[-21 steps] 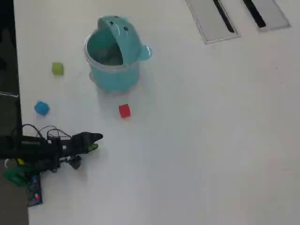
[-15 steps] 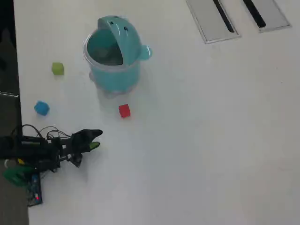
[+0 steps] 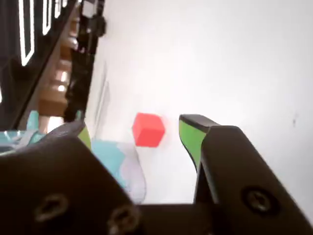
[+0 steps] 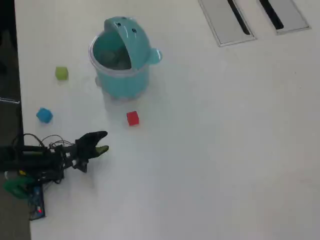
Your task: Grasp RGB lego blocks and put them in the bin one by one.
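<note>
The red cube (image 4: 132,118) lies on the white table just below the teal bin (image 4: 120,75), whose domed lid is flipped up. Left of the bin rests the lime green cube (image 4: 61,73), and the blue cube (image 4: 44,115) sits near the table's left edge. My gripper (image 4: 103,142) is open and empty, a short way lower left of the red cube and pointing right. In the wrist view the red cube (image 3: 148,129) shows ahead between the green-padded fingers (image 3: 190,139) of my gripper (image 3: 137,125). Part of the bin (image 3: 110,156) shows at the left.
Two grey rectangular panels (image 4: 227,22) (image 4: 282,14) with black slots are set in the table at the top right. The table's left edge (image 4: 18,100) runs beside a dark strip. Cables and a circuit board (image 4: 36,206) lie by the arm's base.
In the overhead view my gripper has shifted up a little toward the red cube and its jaws are about as open as before. The cubes and bin have not moved.
</note>
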Available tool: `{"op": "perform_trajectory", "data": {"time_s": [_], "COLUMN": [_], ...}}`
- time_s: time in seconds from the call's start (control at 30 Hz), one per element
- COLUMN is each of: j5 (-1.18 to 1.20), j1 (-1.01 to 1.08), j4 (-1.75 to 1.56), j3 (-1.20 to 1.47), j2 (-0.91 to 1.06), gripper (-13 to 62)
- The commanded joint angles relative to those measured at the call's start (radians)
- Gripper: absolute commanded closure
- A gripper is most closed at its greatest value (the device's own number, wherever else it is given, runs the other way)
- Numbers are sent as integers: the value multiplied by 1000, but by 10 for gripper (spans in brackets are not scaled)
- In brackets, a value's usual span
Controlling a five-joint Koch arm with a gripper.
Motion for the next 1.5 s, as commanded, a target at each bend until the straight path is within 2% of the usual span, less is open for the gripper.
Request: {"op": "perform_trajectory", "data": {"time_s": [0.0, 0.87, 0.9, 1.07, 1.13, 1.23, 1.47], "j5": [-104, -698, -756, -943, -976, -1008, -1046], "j1": [-18, -249, -325, -416, -413, -417, -364], "j4": [-133, -189, -37, 179, 371, 465, 462], "j3": [18, -186, -336, -463, -571, -681, -796], "j2": [66, 66, 66, 63, 58, -64, -278], "gripper": [164, 180, 179, 178, 178, 178, 178]}}
